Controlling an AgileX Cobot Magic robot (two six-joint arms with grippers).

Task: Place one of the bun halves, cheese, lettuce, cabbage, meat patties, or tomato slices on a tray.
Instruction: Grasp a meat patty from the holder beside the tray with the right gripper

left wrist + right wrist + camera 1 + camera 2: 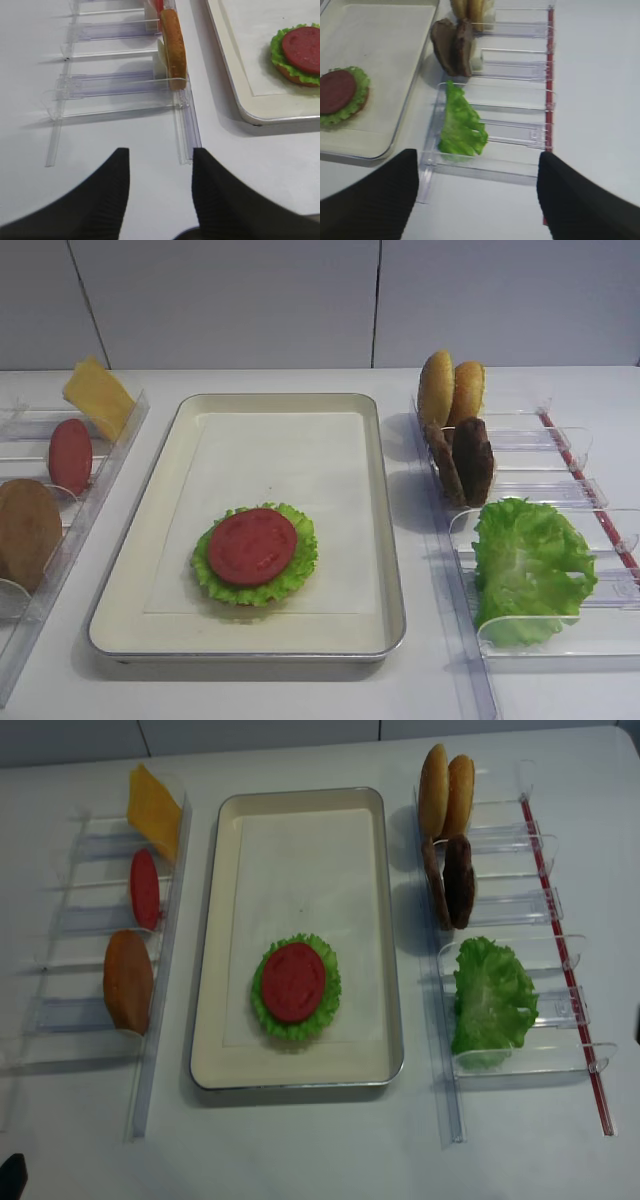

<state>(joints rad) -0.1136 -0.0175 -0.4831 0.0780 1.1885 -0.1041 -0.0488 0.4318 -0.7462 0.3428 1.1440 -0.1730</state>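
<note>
Black fingers (375, 200) of the right gripper (477, 200) fill the bottom of the right wrist view, spread wide apart, nothing between them. Just past them sits the right-hand clear rack (520, 135) with a lettuce leaf (461, 125) propped in its nearest slot. Farther along the same rack stand two meat patties (454, 47) on edge, touching each other, then two bun halves (451, 390) on edge at the far end. A red strip (549, 75) runs along the rack's outer side.

Left gripper (160, 195) also released: its two dark fingers (107, 200) stand apart over bare white table (100, 145), gripping nothing. Ahead of it the left clear rack (110, 87) holds one bun half (173, 47) on edge in the near slot; a tomato slice (70, 455) stands in the next slot and the cheese (98, 395) leans at the far end.

Between the racks lies the tray (380, 540), cream-white with a metal rim and paper liner (290, 470). On the liner, toward the near end, sits a stack: a bun edge shows at the bottom in the left wrist view, frilly lettuce (300, 565) over it, and a tomato slice (252, 546) flat on top. Neither gripper touches the tray or the stack; both are well apart from it. Nothing blocks the way between either gripper and its rack.
</note>
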